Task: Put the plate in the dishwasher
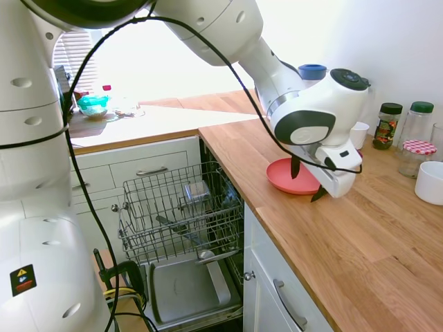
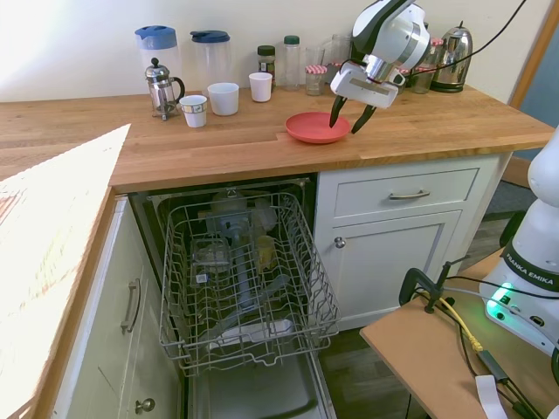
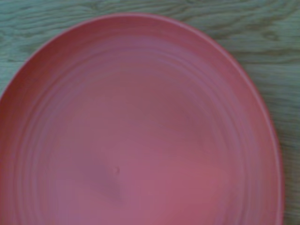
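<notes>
The coral-pink plate (image 1: 282, 177) (image 2: 310, 128) lies flat on the wooden counter, above the cabinet beside the dishwasher. My gripper (image 1: 308, 181) (image 2: 348, 122) hangs just over the plate's near rim, open, one finger above the plate and the other beyond its edge; nothing is held. The wrist view is filled by the plate (image 3: 140, 131) from close by. The dishwasher (image 1: 181, 207) (image 2: 246, 284) stands open under the counter, its grey wire rack pulled out over the lowered door, with a few items in the rack.
White mugs (image 2: 224, 98), a French press (image 2: 162, 87), two blue-lidded jugs (image 2: 210, 54), jars (image 2: 266, 59) and a kettle (image 2: 452, 59) line the back of the counter. A white bowl (image 1: 430, 182) sits near the plate. The counter edge runs beside the rack.
</notes>
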Motion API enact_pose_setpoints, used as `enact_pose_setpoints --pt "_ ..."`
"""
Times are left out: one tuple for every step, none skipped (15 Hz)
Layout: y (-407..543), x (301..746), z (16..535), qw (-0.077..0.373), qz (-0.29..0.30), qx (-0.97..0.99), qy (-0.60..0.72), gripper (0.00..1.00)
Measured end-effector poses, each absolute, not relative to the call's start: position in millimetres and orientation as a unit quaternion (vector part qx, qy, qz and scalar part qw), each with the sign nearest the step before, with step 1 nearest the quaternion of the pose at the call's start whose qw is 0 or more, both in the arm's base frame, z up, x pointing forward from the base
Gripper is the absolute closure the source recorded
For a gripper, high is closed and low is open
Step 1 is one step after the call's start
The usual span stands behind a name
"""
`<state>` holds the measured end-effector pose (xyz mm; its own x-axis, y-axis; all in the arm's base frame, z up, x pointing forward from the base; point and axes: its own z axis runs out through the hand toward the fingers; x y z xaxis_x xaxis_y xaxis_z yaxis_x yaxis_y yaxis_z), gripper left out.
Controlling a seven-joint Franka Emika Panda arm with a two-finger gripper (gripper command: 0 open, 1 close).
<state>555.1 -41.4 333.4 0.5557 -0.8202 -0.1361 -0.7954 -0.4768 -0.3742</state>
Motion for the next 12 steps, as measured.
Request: enact_pose_setpoints --pt "-41.6 556.5 332.5 0.206 -0.031 -0.858 0.471 1.00" --pt "-41.8 557.7 332.2 0.209 -0.031 -0.857 0.471 1.00" --pt "-41.9 559.1 330.7 0.211 -0.030 -0.856 0.472 1.00" --pt "-41.9 560.6 329.8 0.212 -0.030 -0.855 0.472 1.00" --pt "-41.8 562.6 329.1 0.213 -0.030 -0.855 0.472 1.00" --pt "-41.9 564.6 328.4 0.214 -0.030 -0.854 0.473 1.00" --pt "-42.0 565.4 327.8 0.214 -0.029 -0.854 0.473 1.00" --pt "-42.2 565.6 326.9 0.214 -0.029 -0.854 0.473 1.00" --pt "-42.6 565.6 326.0 0.214 -0.028 -0.854 0.474 1.00" --pt "-43.1 565.5 325.0 0.216 -0.027 -0.853 0.475 1.00" --pt "-44.5 565.4 323.8 0.217 -0.027 -0.852 0.476 1.00" --pt "-46.6 565.2 322.6 0.218 -0.027 -0.851 0.477 1.00"
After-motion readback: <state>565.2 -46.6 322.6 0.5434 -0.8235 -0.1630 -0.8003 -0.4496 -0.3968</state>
